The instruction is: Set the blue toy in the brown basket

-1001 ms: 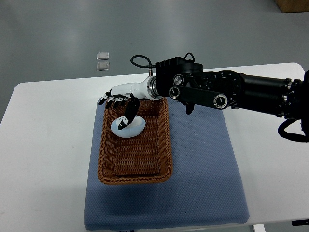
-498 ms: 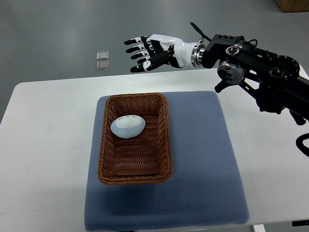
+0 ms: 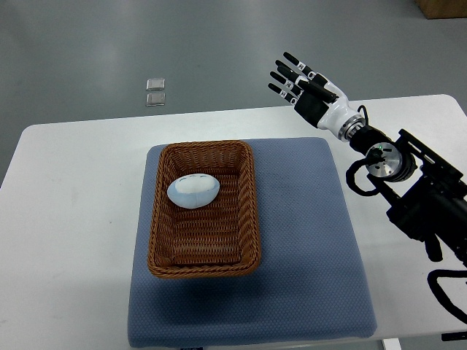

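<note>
**Blue toy lying in the basket, right hand standing clear**

The blue toy [image 3: 193,191], a pale egg-shaped piece, is lying inside the brown basket [image 3: 203,267], in the half farther from the robot and nearer the left wall. The basket is sitting on a blue mat [image 3: 306,240] that is covering the middle of the white bench [image 3: 73,219]. The right hand [image 3: 310,91] is hovering beyond the bench's far edge, well apart from the basket, its fingers [image 3: 290,57] stretched out straight and holding nothing. Judging by this, the placing looks done, and nothing is appearing to remain beyond the arm going to rest. The left arm is not showing. No brand, label or readable writing is showing on anything here.
</note>
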Available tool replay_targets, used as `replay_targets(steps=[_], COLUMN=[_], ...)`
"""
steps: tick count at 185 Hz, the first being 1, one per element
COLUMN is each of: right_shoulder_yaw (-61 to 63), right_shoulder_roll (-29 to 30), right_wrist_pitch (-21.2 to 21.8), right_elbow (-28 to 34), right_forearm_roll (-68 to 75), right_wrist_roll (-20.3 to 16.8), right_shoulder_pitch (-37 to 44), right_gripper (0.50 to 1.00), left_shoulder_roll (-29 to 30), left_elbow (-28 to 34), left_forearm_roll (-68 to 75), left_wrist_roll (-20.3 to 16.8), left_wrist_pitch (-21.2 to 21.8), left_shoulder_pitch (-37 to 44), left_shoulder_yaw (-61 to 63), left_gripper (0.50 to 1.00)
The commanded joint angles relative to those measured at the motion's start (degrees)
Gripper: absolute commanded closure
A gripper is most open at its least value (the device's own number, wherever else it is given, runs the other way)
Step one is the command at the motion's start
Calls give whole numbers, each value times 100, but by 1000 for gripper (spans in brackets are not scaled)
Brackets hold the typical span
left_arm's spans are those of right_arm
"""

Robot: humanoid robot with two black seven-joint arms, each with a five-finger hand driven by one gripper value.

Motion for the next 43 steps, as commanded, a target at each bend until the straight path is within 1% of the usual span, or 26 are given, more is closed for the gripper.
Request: replay_targets(steps=[1,16,27,43], right_shoulder_yaw=[44,44,44,44], right_shoulder_roll=[39,56,83,83], right_wrist_pitch=[49,190,269,278], right_elbow=[-53,-61,-70,-96], right_forearm_roll=[166,175,175,175], right_wrist_roll=[192,289,289,298], right_shoulder_pitch=[-182,-244,-253,-261], right_gripper=[593,593,593,593], left_shoulder_roll=[0,0,0,0], left_elbow=[-7,-7,-7,-7], left_forearm_roll=[0,0,0,0], left_wrist_roll=[1,1,1,1], left_wrist_pitch=[0,0,0,0], left_shoulder_pitch=[0,0,0,0], left_shoulder_yaw=[0,0,0,8], left_gripper=[500,500,500,500])
